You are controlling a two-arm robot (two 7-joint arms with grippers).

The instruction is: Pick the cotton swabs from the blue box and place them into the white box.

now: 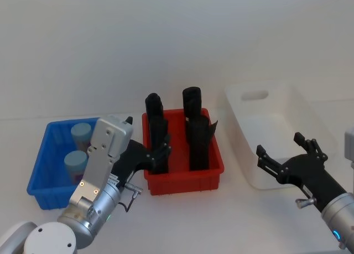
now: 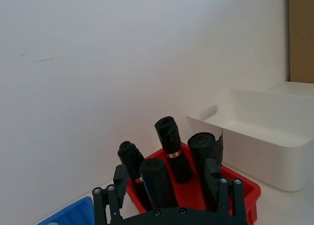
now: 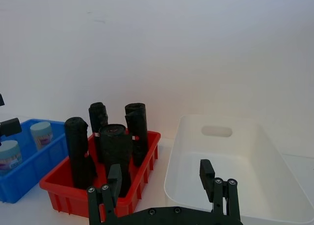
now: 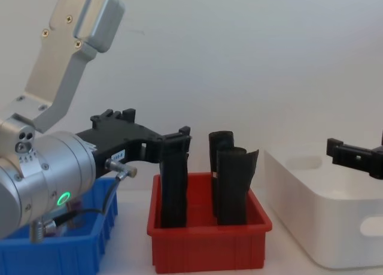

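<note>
Looking like pre-grasp: both cotton swabs (image 1: 81, 133) sit in the blue box (image 1: 38, 174), none in the white box (image 1: 243, 88) yet. Left gripper (image 2: 166, 178) hovers spread by the red bin (image 1: 182, 179), right gripper (image 1: 280, 144) spread too. Next, I'd guess, left shifts over a tub and descends.

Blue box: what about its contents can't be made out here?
Head view: the left arm covers the blue box's right side; two cotton swabs show, others could hide.
Chest view: its front wall and the arm hide the inside.
Right wrist view: the edge crops it.
</note>
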